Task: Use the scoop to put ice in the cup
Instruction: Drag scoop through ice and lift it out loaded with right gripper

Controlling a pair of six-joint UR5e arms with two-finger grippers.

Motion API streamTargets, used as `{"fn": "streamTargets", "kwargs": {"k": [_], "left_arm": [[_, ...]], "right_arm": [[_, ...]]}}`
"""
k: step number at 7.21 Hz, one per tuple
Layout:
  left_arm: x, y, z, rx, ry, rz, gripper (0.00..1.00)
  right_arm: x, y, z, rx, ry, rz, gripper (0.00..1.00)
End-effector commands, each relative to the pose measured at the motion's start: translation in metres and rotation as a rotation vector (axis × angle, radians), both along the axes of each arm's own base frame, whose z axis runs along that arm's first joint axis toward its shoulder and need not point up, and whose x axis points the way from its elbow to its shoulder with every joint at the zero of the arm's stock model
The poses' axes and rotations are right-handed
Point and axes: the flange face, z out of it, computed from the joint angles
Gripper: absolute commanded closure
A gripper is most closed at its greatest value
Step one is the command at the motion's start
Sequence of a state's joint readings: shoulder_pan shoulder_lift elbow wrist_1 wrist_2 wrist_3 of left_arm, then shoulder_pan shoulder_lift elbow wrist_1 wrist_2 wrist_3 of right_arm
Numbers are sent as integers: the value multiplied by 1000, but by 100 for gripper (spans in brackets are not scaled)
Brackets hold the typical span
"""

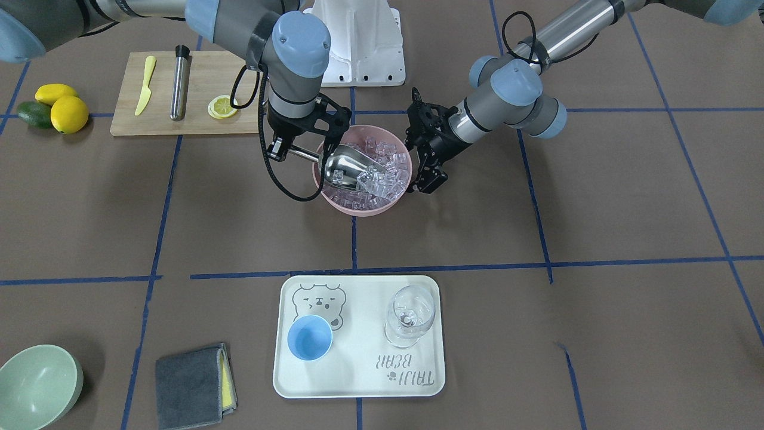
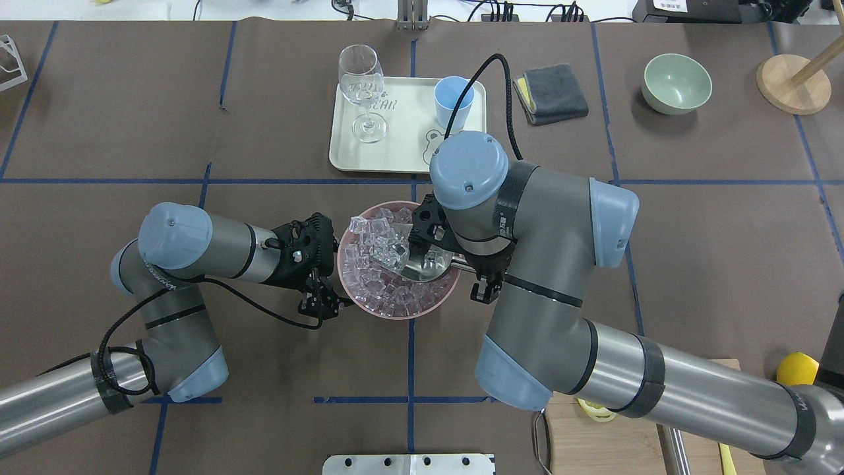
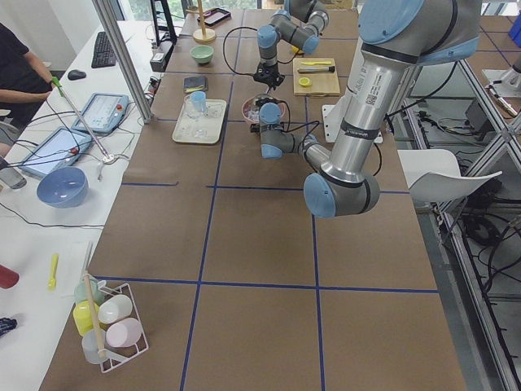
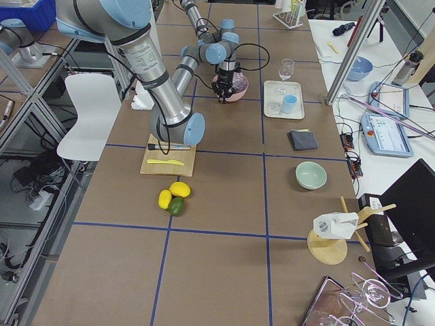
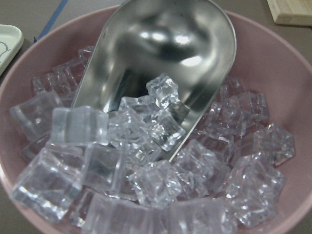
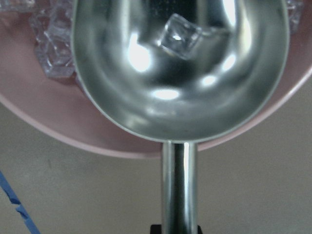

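Note:
My right gripper (image 1: 280,149) is shut on the thin handle of the steel scoop (image 1: 341,165). The trough lies tilted in the pink bowl (image 1: 358,209) of ice (image 1: 388,173). The right wrist view shows one cube (image 6: 180,36) in the scoop (image 6: 180,97). The left wrist view shows several cubes (image 5: 161,122) at the mouth of the scoop (image 5: 156,48). My left gripper (image 1: 428,182) is just outside the bowl's rim; I cannot tell if it is open or shut. The light-blue cup (image 1: 310,337) stands empty on the white tray (image 1: 358,382).
A clear wine glass (image 1: 409,316) stands on the tray beside the cup. A wooden board (image 1: 197,113) with a yellow knife, a steel rod and a lemon slice lies behind my right arm. A green bowl (image 1: 36,388) and a grey cloth (image 1: 191,385) lie near the tray.

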State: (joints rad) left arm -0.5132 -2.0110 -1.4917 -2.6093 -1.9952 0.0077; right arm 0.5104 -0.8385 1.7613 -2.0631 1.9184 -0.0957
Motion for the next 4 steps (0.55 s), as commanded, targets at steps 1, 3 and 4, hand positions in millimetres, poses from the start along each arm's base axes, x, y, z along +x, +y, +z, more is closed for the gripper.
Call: {"fn": "streamTargets", "kwargs": {"k": [1, 3, 4], "left_arm": [[-1, -1, 0, 0, 1, -2, 0], [-3, -3, 1, -1, 0, -5, 0], [-3, -3, 0, 0, 1, -5, 0]], "right_arm": [[10, -6, -4, -29, -46, 5, 100], [16, -6, 8, -69, -144, 37, 100], [27, -2, 12, -70, -157, 39, 100]]}}
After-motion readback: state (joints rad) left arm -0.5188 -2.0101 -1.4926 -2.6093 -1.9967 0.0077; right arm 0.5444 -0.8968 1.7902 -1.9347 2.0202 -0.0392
